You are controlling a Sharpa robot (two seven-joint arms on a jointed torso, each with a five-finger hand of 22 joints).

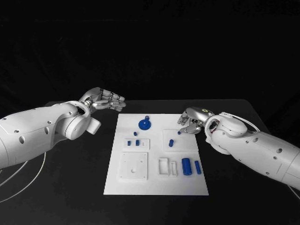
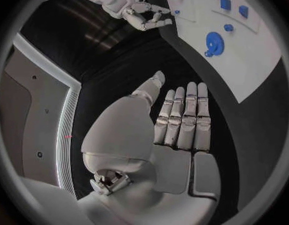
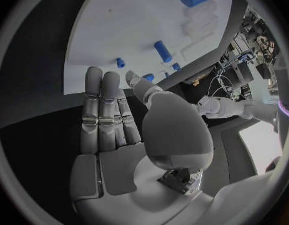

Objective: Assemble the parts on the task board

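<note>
The white task board lies in the middle of the black table. A round blue gear-like part lies near its far edge, and small blue pieces stand in a raised block below it. A thick blue cylinder and a thinner one lie to the right. My left hand hovers past the board's far left corner, fingers straight and apart, holding nothing. My right hand sits at the board's far right edge, empty with its fingers extended. A small blue peg lies just beyond its fingertips.
A white square block and white slotted holders stand on the near half of the board. Black table surface runs along both sides of the board. The left wrist view shows the gear and the other hand beyond it.
</note>
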